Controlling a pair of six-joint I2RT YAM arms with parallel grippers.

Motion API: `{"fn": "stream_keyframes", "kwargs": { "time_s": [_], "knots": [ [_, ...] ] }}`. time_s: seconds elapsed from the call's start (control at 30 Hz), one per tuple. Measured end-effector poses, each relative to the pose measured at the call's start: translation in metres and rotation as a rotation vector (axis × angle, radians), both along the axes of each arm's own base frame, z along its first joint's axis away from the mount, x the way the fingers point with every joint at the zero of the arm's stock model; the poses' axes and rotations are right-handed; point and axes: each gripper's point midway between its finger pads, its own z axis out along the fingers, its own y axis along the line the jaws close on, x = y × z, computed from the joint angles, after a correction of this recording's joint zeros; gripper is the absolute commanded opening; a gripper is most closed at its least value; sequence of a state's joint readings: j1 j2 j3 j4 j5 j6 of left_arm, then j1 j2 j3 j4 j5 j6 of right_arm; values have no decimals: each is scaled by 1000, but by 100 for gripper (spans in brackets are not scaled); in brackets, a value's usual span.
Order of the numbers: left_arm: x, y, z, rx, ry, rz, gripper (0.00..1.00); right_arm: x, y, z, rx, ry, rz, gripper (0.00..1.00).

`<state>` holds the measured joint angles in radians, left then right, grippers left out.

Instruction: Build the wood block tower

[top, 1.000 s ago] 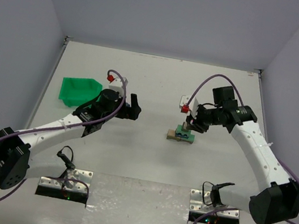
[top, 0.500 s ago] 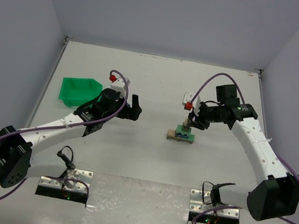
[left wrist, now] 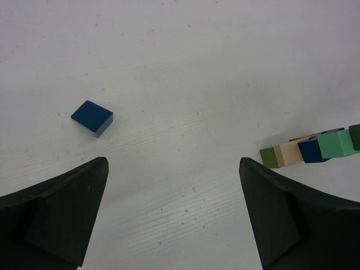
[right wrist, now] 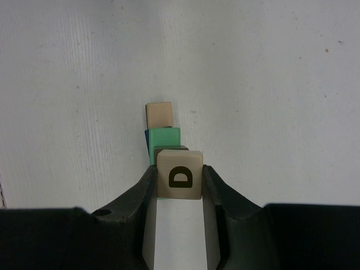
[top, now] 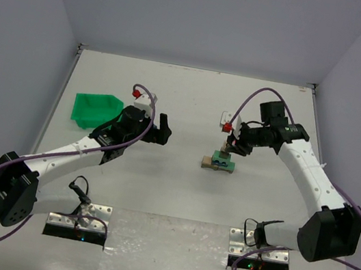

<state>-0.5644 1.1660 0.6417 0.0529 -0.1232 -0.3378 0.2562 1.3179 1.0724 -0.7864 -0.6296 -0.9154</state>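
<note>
- Our right gripper [top: 235,146] is clamped on a D block [right wrist: 180,175] just over the tower [top: 220,160], right of centre in the top view.
- Released off-centre, the block could tip off. We judge the fingers [right wrist: 140,194] could also knock the green block [right wrist: 165,136] askew.
- Our left gripper [left wrist: 173,169] stands wide open and holds nothing, with a loose blue block [left wrist: 92,117] at the left of its view.

I find all three views bright and evenly lit. Shadows on the table [top: 171,192] are faint and soft. The left fingers [left wrist: 56,216] look slightly soft-edged up close.
</note>
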Motion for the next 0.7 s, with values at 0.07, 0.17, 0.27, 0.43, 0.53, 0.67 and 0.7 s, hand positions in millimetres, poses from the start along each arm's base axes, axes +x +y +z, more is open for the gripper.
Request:
{"fn": "stream_keyframes", "kwargs": {
  "time_s": [0.07,0.17,0.27,0.43,0.53,0.67,0.7],
  "knots": [
    [0,0,0,-1,-2,0,100,0,0,-1,-1,1,2,17],
    [1,0,1,-2,-4,0,100,1,0,-2,-1,2,3,18],
    [1,0,1,-2,-4,0,100,1,-1,-2,-2,3,3,18],
    [1,0,1,-3,-4,0,100,1,-1,-3,-2,5,2,20],
    [1,0,1,-3,-4,0,100,1,-1,-5,-4,10,2,20],
    [1,-1,1,-3,-5,-1,100,1,-1,-6,-6,11,7,20],
    [1,-1,1,-4,-5,-1,100,1,-1,-6,-5,10,8,20]
  ]
}}
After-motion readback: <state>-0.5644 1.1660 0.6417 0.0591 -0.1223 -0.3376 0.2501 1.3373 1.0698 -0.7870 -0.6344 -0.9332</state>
